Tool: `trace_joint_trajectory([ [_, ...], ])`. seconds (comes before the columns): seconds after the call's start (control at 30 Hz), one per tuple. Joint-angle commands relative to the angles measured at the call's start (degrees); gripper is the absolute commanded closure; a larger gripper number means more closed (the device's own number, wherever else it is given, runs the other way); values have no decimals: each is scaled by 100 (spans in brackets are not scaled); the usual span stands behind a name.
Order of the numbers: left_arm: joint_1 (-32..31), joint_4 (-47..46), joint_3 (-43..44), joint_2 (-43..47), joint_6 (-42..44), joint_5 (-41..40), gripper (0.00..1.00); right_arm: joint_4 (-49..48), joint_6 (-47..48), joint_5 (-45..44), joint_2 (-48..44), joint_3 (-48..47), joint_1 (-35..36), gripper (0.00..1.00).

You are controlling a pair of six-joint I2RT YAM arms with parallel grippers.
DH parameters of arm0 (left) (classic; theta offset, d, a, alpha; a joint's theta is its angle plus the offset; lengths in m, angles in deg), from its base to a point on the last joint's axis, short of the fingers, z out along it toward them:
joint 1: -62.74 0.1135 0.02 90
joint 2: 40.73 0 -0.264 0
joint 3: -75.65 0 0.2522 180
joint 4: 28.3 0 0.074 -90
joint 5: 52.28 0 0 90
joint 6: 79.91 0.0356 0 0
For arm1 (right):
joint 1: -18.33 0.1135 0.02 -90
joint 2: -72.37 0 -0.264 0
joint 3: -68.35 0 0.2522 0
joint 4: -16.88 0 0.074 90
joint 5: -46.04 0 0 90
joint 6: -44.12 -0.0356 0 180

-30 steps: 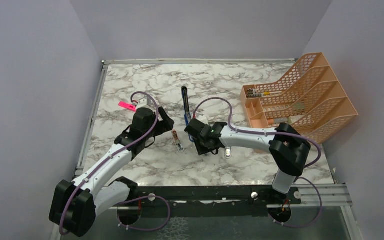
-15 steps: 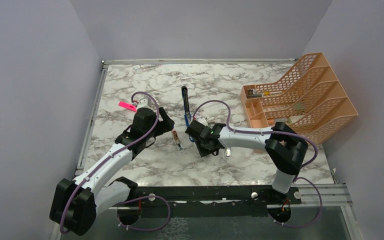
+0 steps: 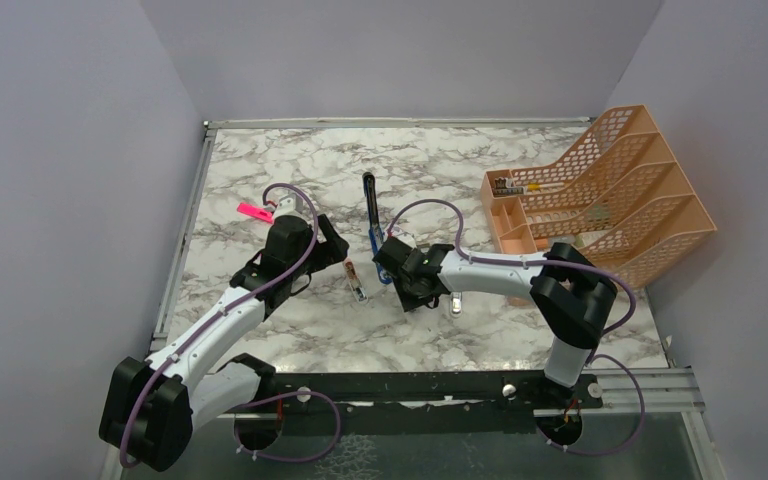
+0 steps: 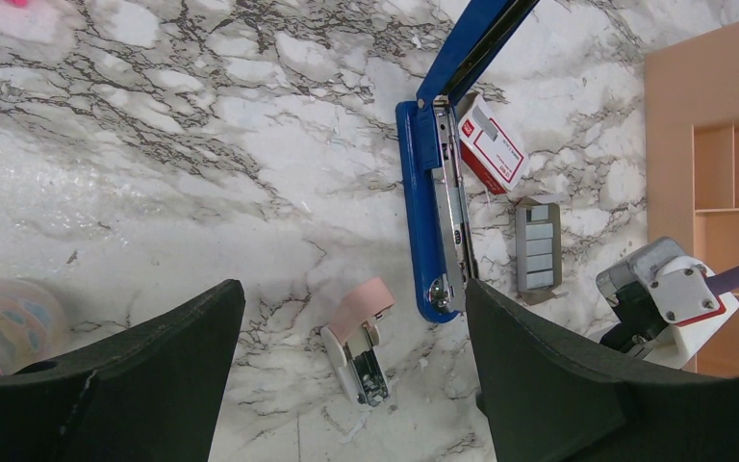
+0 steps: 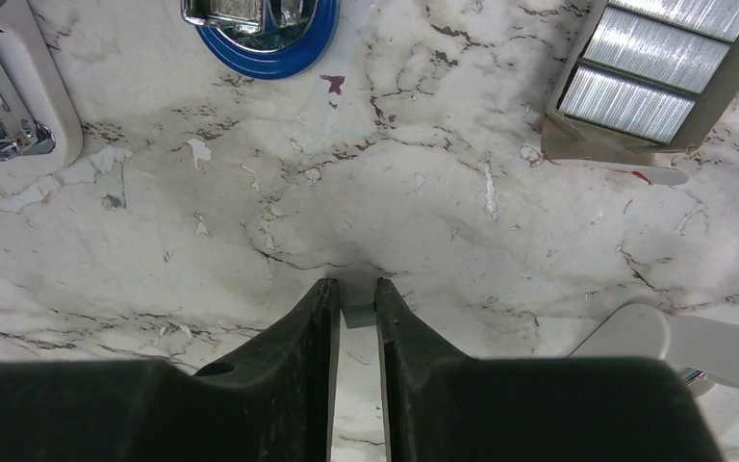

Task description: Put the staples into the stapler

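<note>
The blue stapler lies open on the marble table, its silver rail showing in the left wrist view. Its rounded near end shows in the right wrist view. My right gripper is closing on a small grey block of staples, low over the table just near of the stapler's end. The red-and-white box lies beside the stapler. Its tray holds more staple strips. My left gripper is open and empty above a small pink stapler.
The small pink stapler lies left of the blue stapler's near end. A white piece lies near the right wrist. A pink marker lies at the left. An orange mesh file organiser stands at the right.
My right wrist has shifted very slightly beside the stapler's near end. The left arm has not moved.
</note>
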Motion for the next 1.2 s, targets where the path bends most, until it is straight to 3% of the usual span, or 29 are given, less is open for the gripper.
trace_joint_trajectory([
  [0.0,36,-34,75,41,13,-56,15,142,10,103,14,143,-65,76],
  [0.13,36,-20,85,51,11,-56,15,128,5,127,-8,155,-87,80],
  [0.67,41,177,283,173,82,-228,15,137,-57,-10,-247,-441,-46,79],
  [1.17,45,1097,678,889,10,-1542,15,148,-82,-258,789,-2090,431,78],
])
